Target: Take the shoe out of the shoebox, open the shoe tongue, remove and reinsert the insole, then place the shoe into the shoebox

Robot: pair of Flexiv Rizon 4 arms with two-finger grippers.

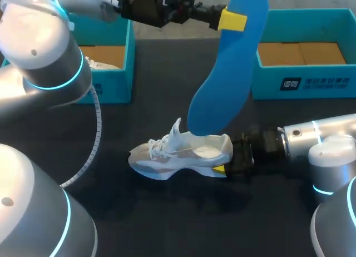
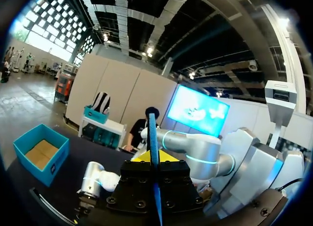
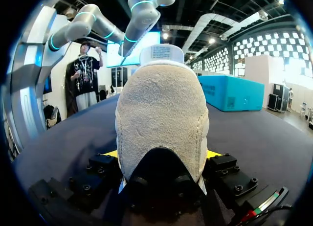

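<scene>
1. Shoe of white and beige fabric (image 1: pixel 178 152) stands on the dark worktop (image 1: pixel 167 218), heel clamped in your right claw (image 3: pixel 161 155); a weak hold lets it tip under pressure.
2. Your left claw (image 1: pixel 232 20) pinches the long blue foam insole (image 1: pixel 222 84) by one end, above the shoe; it may bend and catch the tongue.

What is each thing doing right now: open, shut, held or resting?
Blue foam insole: held up, lower end well above the sneaker's opening.
White lace-up sneaker: upright on the table, heel gripped.
Left hand: shut on the insole.
Right hand: shut on the sneaker.
Left teal cardboard shoebox: open.
Right teal cardboard shoebox: open.
</scene>
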